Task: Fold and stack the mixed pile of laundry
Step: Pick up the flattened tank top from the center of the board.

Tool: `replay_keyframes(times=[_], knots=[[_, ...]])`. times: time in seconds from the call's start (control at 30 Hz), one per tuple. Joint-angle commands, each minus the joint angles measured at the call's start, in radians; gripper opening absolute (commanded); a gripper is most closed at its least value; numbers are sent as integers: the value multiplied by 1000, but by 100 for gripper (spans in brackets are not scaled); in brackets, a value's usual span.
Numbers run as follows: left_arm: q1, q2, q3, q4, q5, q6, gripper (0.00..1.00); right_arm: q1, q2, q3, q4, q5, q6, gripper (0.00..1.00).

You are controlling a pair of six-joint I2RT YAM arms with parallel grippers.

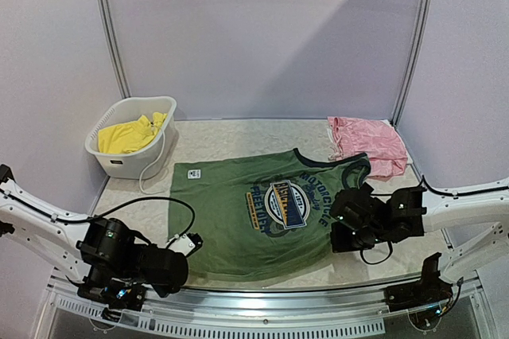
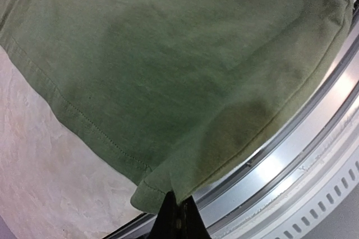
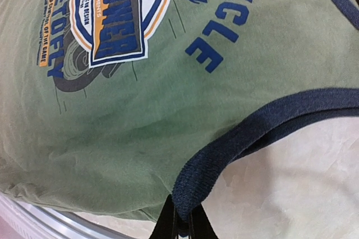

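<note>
The olive-green tank top [image 1: 262, 212] lies spread flat mid-table, its round blue-orange graphic [image 1: 288, 204] facing up. My left gripper [image 1: 193, 242] is shut on the top's near-left hem corner [image 2: 154, 194]. My right gripper [image 1: 340, 237] is shut on the dark blue armhole trim [image 3: 196, 180] at the top's near-right side. A pink garment [image 1: 370, 144] lies folded at the back right. Bright yellow shorts [image 1: 127, 135] lie inside the basket. No separate dark blue garment is in view.
A white plastic basket [image 1: 131, 162] stands at the back left with a white cord trailing from it. A metal rail [image 1: 318, 287] runs along the table's near edge, close to both grippers. Grey walls close off the back and sides.
</note>
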Motion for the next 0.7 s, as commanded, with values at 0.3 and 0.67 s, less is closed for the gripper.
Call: replay_keyframes(times=[0.3, 0.67], knots=[[46, -7, -22, 32, 73, 30, 0, -23, -22, -119, 40, -149, 1, 1], [46, 55, -22, 72, 105, 53, 0, -22, -208, -240, 78, -253, 51, 54]])
